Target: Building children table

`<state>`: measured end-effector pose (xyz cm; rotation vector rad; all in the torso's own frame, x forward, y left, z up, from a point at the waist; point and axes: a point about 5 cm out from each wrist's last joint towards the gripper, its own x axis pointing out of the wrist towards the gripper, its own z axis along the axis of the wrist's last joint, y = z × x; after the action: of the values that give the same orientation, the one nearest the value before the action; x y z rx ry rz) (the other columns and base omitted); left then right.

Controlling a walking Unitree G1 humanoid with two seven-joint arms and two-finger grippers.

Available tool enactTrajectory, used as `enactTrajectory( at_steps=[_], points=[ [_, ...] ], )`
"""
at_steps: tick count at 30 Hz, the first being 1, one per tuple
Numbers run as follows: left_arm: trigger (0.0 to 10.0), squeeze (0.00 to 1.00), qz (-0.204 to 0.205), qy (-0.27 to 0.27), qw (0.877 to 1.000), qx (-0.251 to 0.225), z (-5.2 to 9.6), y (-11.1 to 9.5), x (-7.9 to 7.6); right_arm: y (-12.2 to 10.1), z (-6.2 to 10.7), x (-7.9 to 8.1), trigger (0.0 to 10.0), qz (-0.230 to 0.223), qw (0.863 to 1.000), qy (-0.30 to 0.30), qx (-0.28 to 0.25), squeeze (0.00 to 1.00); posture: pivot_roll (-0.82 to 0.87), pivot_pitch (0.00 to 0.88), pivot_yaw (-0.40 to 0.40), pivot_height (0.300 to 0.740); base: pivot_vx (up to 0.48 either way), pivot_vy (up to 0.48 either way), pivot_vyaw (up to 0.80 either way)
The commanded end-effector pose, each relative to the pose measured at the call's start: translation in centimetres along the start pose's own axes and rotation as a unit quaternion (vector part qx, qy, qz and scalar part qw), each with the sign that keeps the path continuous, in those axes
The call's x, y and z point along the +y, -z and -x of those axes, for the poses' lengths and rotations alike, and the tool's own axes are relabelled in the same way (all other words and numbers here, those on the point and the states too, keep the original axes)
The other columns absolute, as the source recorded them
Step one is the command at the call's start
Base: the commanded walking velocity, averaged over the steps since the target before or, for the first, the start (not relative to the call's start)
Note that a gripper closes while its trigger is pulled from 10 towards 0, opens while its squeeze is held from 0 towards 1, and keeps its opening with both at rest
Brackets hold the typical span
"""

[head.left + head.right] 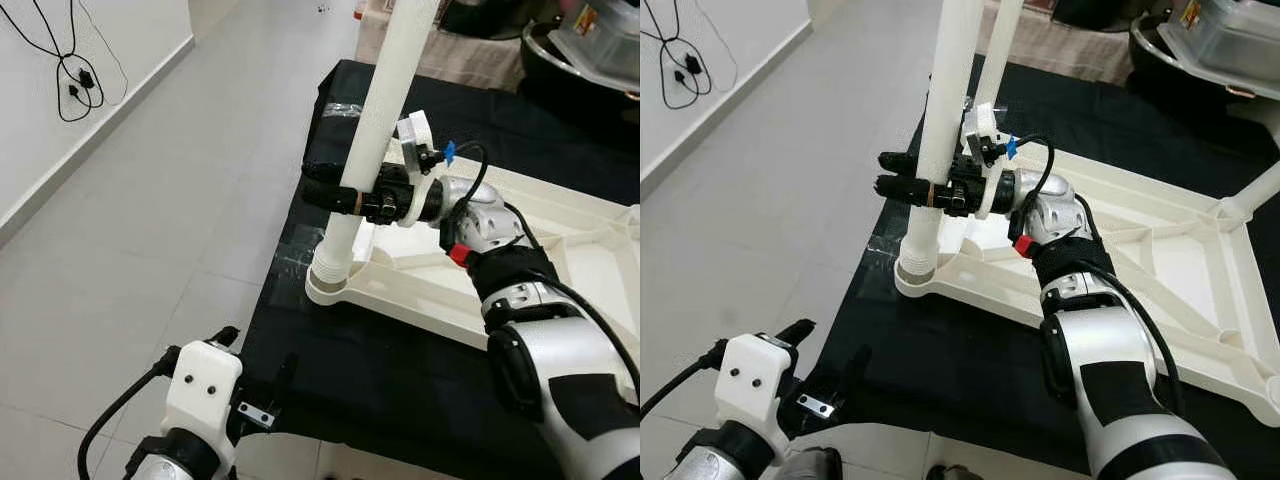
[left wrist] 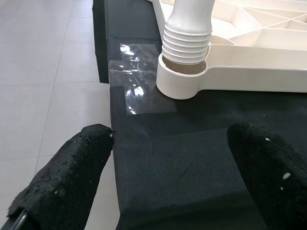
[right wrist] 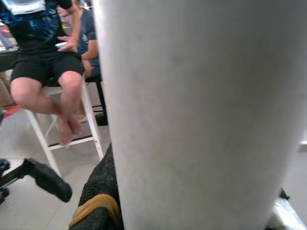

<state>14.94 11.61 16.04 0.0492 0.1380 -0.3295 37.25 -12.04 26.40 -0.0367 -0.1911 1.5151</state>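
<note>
A cream table top (image 1: 560, 250) lies upside down on a black mat (image 1: 380, 370). A white table leg (image 1: 385, 110) stands slightly tilted, its ribbed threaded end (image 2: 186, 40) sitting in the near-left corner socket (image 2: 180, 84) with several ribs showing above it. My right gripper (image 1: 325, 192) is shut on this leg about a third of the way up; up close the leg (image 3: 206, 115) is broad and pale. My left gripper (image 2: 168, 167) is open, low over the mat's near edge, short of the socket, holding nothing. A second leg (image 1: 1002, 40) rises behind the first.
Clear tape (image 2: 139, 91) holds the mat at its corner. Grey tiled floor (image 1: 150, 250) lies to the left, with a black cable (image 1: 75, 85) on the wall. A dark bowl and plastic box (image 1: 585, 45) sit far right. A person sits on a white stool (image 3: 48, 81).
</note>
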Motion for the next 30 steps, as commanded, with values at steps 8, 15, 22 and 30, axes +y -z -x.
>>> enactTrajectory(
  at_steps=[8,15,22,30],
  points=[
    [10.0,0.0,-0.004,0.013,1.0,0.007,0.3,-0.1,-0.1,1.9,0.0,0.8,10.0,-0.024,0.999,-0.039,0.021,0.0,0.23,0.224,-0.132,0.74,0.0,0.0,0.0],
    [10.0,0.0,-0.009,0.012,1.0,0.007,0.3,-0.2,0.1,2.3,-0.4,1.1,10.0,-0.024,0.998,-0.058,0.022,0.0,0.23,0.244,-0.123,0.74,0.0,0.0,0.0],
    [10.0,0.0,-0.01,0.011,1.0,0.01,0.3,-0.2,0.2,2.3,-1.0,1.7,10.0,-0.019,0.996,-0.081,0.02,0.0,0.23,0.247,-0.12,0.74,0.0,0.0,0.0],
    [10.0,0.0,-0.012,0.014,1.0,0.011,0.3,-0.1,0.2,2.5,-2.1,2.5,10.0,-0.014,0.993,-0.116,0.022,0.0,0.23,0.251,-0.116,0.74,0.0,0.0,0.0]
  ],
)
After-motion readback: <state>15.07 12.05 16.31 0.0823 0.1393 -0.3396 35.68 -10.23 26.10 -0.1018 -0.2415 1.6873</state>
